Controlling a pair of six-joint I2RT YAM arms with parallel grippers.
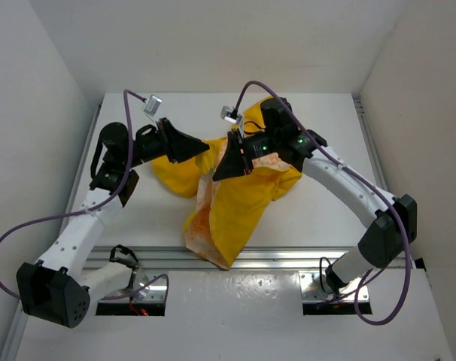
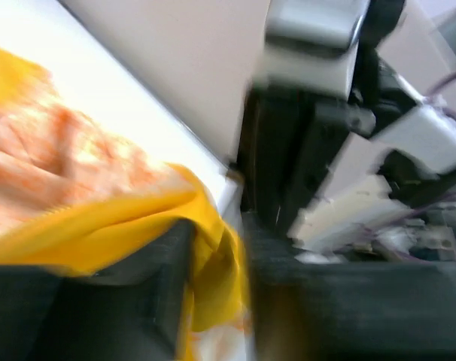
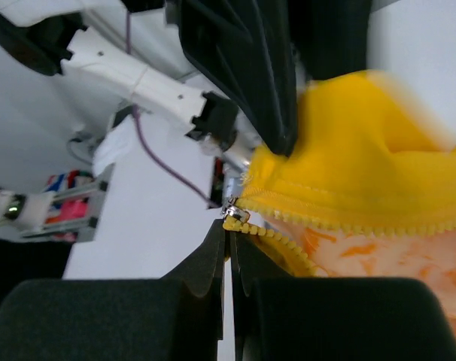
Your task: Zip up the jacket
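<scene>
We're in a robotics lab here, inside a boxed-in test cell. Plain white walls point(image 1: 32, 113) close in a white table point(image 1: 160, 218) on three sides, bare and evenly lit. Along the near edge runs an aluminium rail point(image 1: 303, 261), and two white-and-black robot arms are bolted down beside it: the left arm point(image 1: 77, 233) and the right arm point(image 1: 348, 184). Purple cables point(image 1: 40, 220) loop off both arms in the open. The right wrist view catches a blurred metal frame point(image 3: 59, 210) off to the side, with something red and blue on it. On the table between the arms lies a single yellow jacket point(image 1: 243, 203).
</scene>
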